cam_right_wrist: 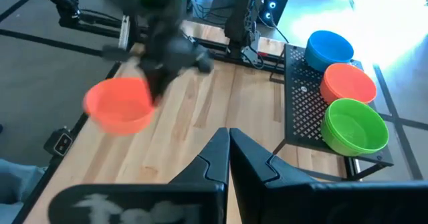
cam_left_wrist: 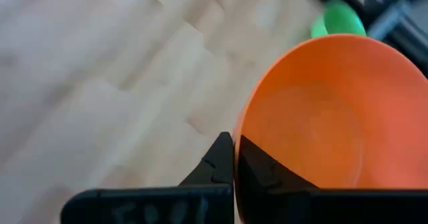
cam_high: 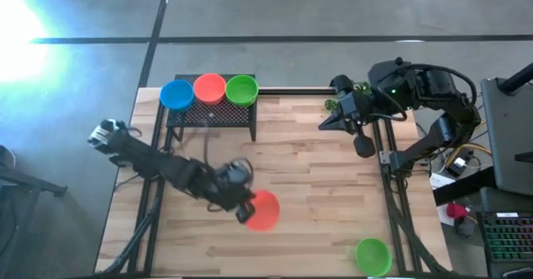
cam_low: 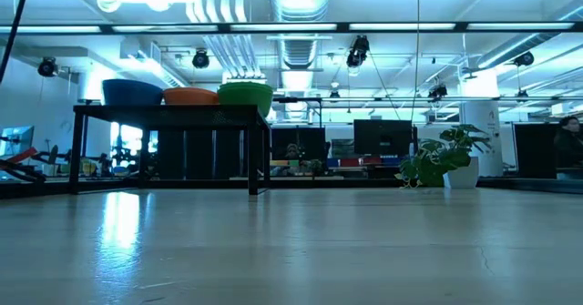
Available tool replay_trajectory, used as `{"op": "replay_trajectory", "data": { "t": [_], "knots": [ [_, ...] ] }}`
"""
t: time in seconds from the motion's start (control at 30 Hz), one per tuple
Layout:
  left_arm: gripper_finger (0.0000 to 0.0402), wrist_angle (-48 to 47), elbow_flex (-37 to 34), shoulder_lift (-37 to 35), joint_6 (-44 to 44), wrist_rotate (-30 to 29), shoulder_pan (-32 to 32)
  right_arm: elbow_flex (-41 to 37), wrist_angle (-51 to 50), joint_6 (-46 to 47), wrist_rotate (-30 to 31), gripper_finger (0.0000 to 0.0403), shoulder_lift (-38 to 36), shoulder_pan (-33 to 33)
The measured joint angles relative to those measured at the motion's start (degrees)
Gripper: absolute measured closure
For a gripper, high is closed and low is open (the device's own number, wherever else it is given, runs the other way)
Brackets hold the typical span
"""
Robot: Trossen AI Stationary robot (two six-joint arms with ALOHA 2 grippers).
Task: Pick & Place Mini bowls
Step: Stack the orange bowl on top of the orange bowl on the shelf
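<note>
Pinching the orange bowl (cam_high: 265, 210) by its rim w/ my left gripper (cam_high: 244, 213), one finger inside the wall and one outside. A rim grip makes sense here: the bowl is too wide to span, and holding the edge should let me set it down flat w/o the fingers getting trapped under it. In the right wrist view the bowl hangs clear of the table (cam_high: 316, 187), tilted a bit, mouth mostly up.

Stand (cam_high: 212, 112) at the far edge already carries three bowls in a row: blue bowl (cam_high: 176, 95), orange-red bowl (cam_high: 209, 88), green bowl (cam_high: 241, 89), touching or nearly so. My guess is they sit there because that's the drop spot, so the one I'm holding prob. goes there too, though free mesh looks tight next to that row. One more green one (cam_high: 372, 255) waits near the table's near right corner, well apart from everything.

Pose: left arm reaches in low from the left side, stretched diagonally across the table, wrist turned so the fingers point toward the right. Bowl sits at mid-table, nearer the front edge than the stand.

Right gripper (cam_high: 364, 142) is clenched on nothing, parked high over the right side of the table, near the plant (cam_high: 346, 96), aimed back across toward the stand. It's out of my way, fine as is.
</note>
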Motion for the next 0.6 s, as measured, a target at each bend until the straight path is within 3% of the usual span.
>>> {"op": "replay_trajectory", "data": {
  "t": [0.27,0.6],
  "knots": [
    [0.0401,-10.7,0.0,-10.9,-0.6,-4.8,5.5,0.0,0.0,0.2,0.0,0.0394,0.0,0.0],
    [0.0401,-23.5,1.4,-20.5,7.1,-2.3,17.4,0.0,0.4,1.6,0.1,0.0394,0.1,0.0]
  ]
}}
